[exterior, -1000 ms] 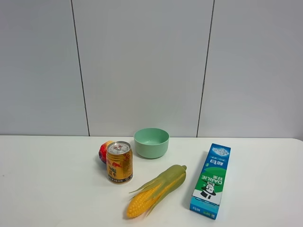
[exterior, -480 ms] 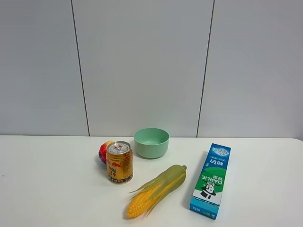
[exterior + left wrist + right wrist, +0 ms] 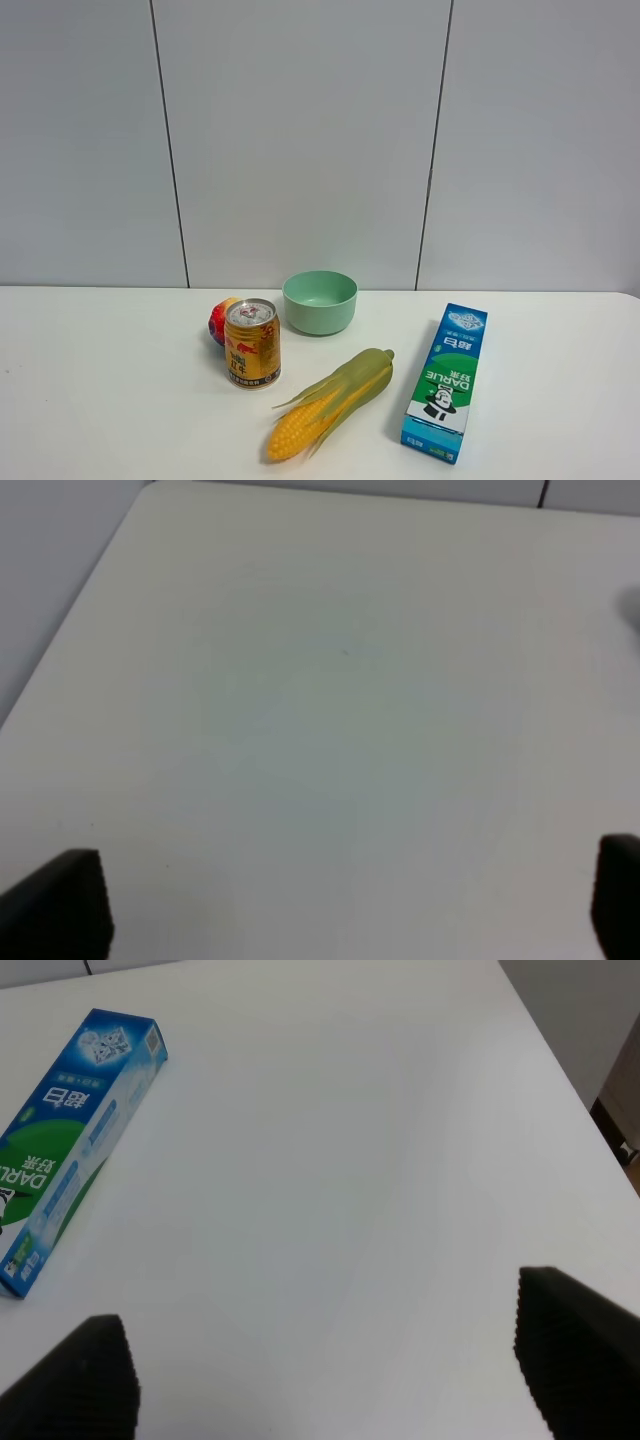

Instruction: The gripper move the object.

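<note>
The small mottled red and orange ball (image 3: 219, 320) sits on the white table, mostly hidden behind the yellow can (image 3: 252, 343) and left of the mint-green bowl (image 3: 320, 301). Neither arm shows in the exterior high view. In the left wrist view my left gripper (image 3: 345, 905) is open over bare table, with only its two black fingertips (image 3: 60, 900) showing. In the right wrist view my right gripper (image 3: 330, 1375) is open and empty over bare table, away from the ball.
A corn cob (image 3: 330, 402) lies in front of the bowl. A blue and green toothpaste box (image 3: 446, 381) lies at the right and shows in the right wrist view (image 3: 70, 1130). The table's right edge (image 3: 560, 1055) is close to my right gripper.
</note>
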Available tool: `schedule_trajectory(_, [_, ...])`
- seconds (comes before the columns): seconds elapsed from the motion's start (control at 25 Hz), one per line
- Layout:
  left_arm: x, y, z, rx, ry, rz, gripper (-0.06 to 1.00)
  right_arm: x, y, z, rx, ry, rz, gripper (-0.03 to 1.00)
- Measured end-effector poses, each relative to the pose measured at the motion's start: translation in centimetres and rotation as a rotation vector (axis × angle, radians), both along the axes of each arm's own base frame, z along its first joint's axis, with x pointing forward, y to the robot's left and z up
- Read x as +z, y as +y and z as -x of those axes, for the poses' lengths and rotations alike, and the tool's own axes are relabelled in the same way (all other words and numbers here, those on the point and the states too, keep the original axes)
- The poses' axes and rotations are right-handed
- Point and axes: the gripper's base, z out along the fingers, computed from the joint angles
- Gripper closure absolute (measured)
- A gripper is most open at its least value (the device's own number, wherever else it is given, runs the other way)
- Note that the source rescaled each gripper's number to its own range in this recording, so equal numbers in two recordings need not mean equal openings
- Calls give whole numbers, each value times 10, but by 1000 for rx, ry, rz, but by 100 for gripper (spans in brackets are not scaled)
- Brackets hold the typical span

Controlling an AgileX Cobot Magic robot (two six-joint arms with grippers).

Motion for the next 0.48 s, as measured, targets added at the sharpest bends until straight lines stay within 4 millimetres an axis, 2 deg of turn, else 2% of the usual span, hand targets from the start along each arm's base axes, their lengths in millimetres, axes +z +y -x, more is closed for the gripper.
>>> schedule_trajectory(0.48, [0,0,0,-1,0,-1,-4,0,0,0,0,0,0,-3])
